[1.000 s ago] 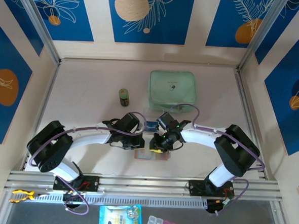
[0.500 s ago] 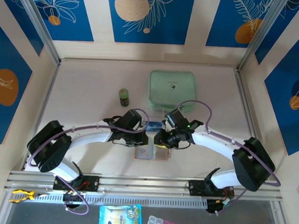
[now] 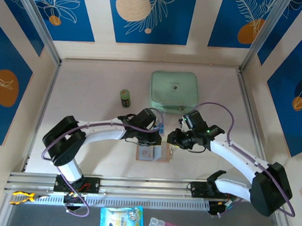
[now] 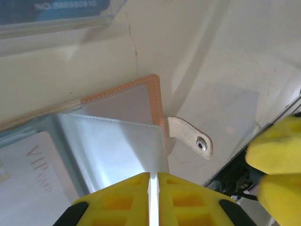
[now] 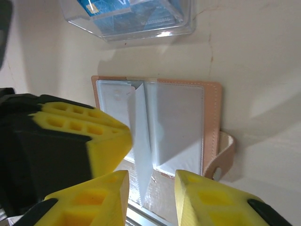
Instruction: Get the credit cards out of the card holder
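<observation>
**Pocket leaf pinched**

The card holder (image 3: 161, 155) lies open at the near centre of the table (image 3: 89, 114). The left gripper (image 4: 154, 186) pinches its clear pocket leaf (image 5: 141, 136). The right gripper (image 5: 151, 186) has its fingers apart, clear of that leaf.

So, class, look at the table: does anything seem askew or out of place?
One clear sleeve of the open card holder stands on edge instead of lying flat, its edge running into the shut jaws of the left gripper.
</observation>
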Action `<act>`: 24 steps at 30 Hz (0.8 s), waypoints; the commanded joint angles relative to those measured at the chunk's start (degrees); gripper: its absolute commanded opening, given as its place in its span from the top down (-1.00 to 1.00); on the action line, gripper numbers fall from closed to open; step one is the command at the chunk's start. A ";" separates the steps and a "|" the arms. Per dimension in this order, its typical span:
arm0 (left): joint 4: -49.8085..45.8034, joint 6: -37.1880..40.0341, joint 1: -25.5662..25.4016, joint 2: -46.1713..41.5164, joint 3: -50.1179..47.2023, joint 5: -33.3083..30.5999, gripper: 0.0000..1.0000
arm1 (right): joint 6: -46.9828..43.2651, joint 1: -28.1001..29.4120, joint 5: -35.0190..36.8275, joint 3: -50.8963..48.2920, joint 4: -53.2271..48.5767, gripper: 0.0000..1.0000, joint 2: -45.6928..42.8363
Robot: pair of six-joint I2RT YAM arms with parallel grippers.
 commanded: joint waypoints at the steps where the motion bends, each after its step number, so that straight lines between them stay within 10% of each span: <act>1: -0.66 -0.56 -0.90 2.88 2.33 1.54 0.77 | -1.21 -0.76 -0.79 -0.87 -3.21 0.36 -2.00; 24: -2.71 0.98 2.26 -7.40 -6.62 -3.71 0.76 | 1.98 5.45 -3.78 2.46 4.82 0.37 9.86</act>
